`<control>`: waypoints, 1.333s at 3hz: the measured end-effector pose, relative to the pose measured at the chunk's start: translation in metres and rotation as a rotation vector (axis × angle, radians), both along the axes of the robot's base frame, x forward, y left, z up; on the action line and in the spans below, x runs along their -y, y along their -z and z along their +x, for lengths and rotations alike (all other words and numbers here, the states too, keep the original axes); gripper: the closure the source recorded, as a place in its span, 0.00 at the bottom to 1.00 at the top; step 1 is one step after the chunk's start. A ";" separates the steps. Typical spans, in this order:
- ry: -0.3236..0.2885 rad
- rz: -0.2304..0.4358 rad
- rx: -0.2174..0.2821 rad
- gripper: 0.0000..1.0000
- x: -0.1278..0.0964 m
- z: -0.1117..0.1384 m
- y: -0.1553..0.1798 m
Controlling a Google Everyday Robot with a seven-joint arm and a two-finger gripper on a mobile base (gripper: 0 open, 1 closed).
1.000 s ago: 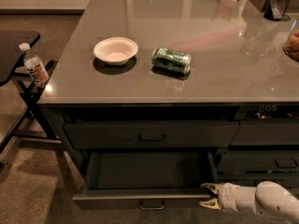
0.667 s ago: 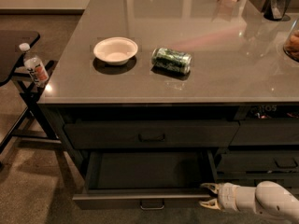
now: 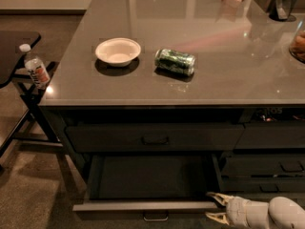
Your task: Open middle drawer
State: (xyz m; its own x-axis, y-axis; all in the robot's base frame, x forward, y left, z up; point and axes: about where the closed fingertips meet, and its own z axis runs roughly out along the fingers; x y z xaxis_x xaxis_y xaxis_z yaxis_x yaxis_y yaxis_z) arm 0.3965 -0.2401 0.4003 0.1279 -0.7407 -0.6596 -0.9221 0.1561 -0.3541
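Observation:
The middle drawer (image 3: 152,178) stands pulled well out under the grey countertop (image 3: 190,23), showing a plain dark inside. Its front edge (image 3: 143,206) faces me, with a small loop handle (image 3: 156,217) at centre. Above it, another wide drawer front (image 3: 155,137) is closed. My gripper (image 3: 213,207) comes in from the bottom right on a pale arm (image 3: 267,213). It is open, one fingertip above and one below the right end of the drawer's front edge. Whether the fingers touch the edge I cannot tell.
On the countertop sit a white bowl (image 3: 118,51) and a green can (image 3: 175,62) lying on its side. A water bottle (image 3: 35,69) rests on a black stand at the left. Narrower closed drawers (image 3: 281,166) are at the right. Dark containers stand at the back right.

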 end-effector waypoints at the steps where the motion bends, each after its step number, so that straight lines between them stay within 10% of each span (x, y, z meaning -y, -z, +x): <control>1: 0.000 0.000 0.000 0.85 0.000 0.000 -0.007; 4: -0.033 0.039 -0.025 1.00 -0.014 -0.031 -0.008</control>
State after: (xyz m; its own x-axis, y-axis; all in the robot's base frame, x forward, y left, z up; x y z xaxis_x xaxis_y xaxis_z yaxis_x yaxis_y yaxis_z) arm 0.3652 -0.2260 0.4079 0.1350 -0.7100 -0.6912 -0.9353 0.1391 -0.3255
